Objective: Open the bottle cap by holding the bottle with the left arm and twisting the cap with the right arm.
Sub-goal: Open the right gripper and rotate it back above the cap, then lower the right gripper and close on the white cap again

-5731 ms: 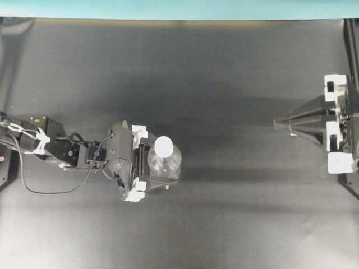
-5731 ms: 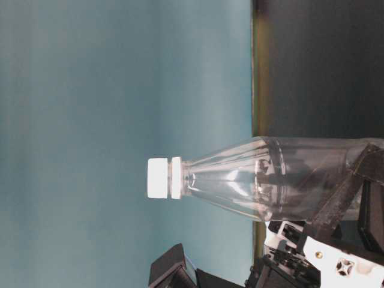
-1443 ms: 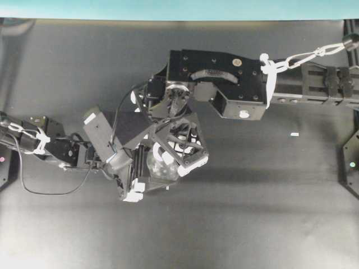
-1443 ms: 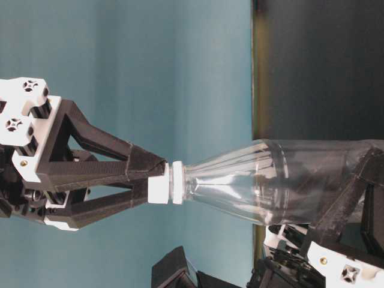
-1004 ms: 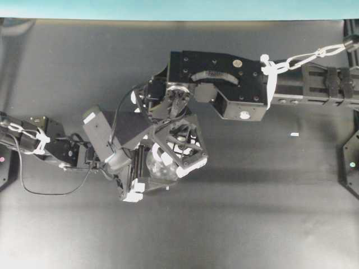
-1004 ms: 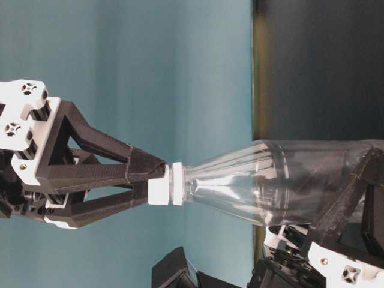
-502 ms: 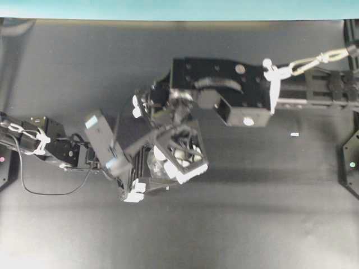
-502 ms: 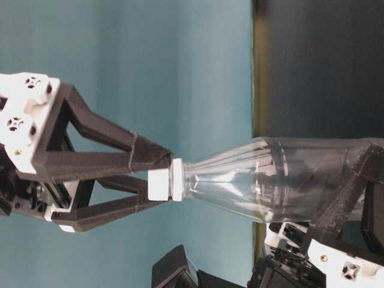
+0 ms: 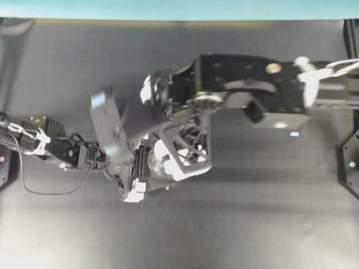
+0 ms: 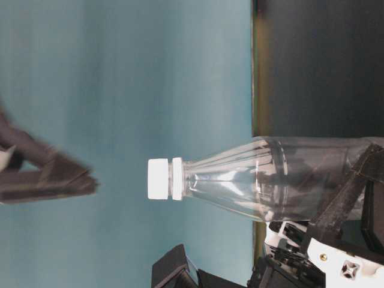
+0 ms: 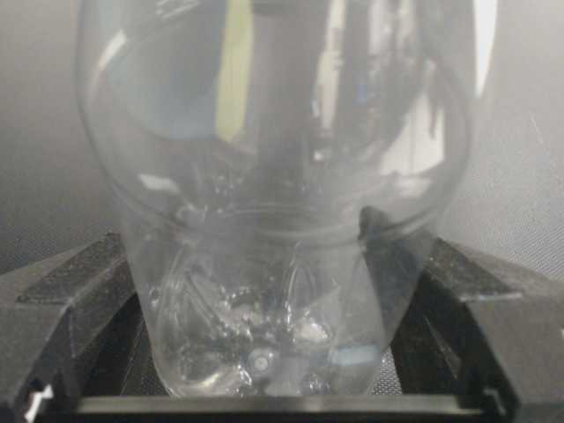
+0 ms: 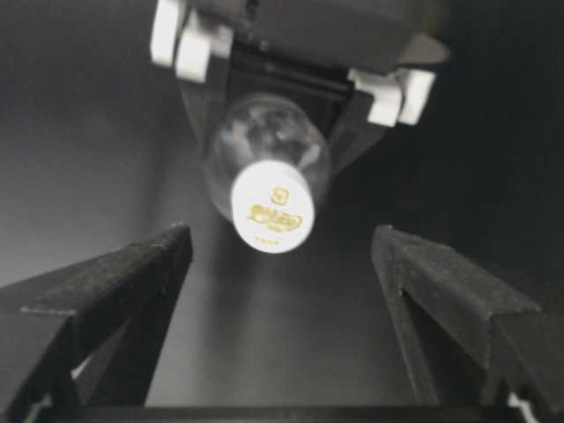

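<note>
The clear bottle (image 10: 258,180) stands upright on the black table, with its white cap (image 10: 159,179) screwed on its neck. My left gripper (image 11: 278,247) is shut on the bottle's lower body, a black finger (image 11: 62,300) on each side. My right gripper (image 12: 282,238) is open and hangs above the cap (image 12: 272,205) without touching it; its blurred tips (image 10: 84,180) stand well off the cap. In the overhead view the right gripper's lattice (image 9: 185,154) covers most of the bottle (image 9: 154,167).
The right arm's boxy link (image 9: 247,89) stretches in from the right edge above the table. A small white scrap (image 9: 294,134) lies on the mat at the right. The left arm's loose cable (image 9: 33,188) loops at the left edge.
My right gripper has opened, let go of the cap and pulled away from it, moving fast enough to blur. The cap stays on the bottle. The left gripper still holds the bottle.
</note>
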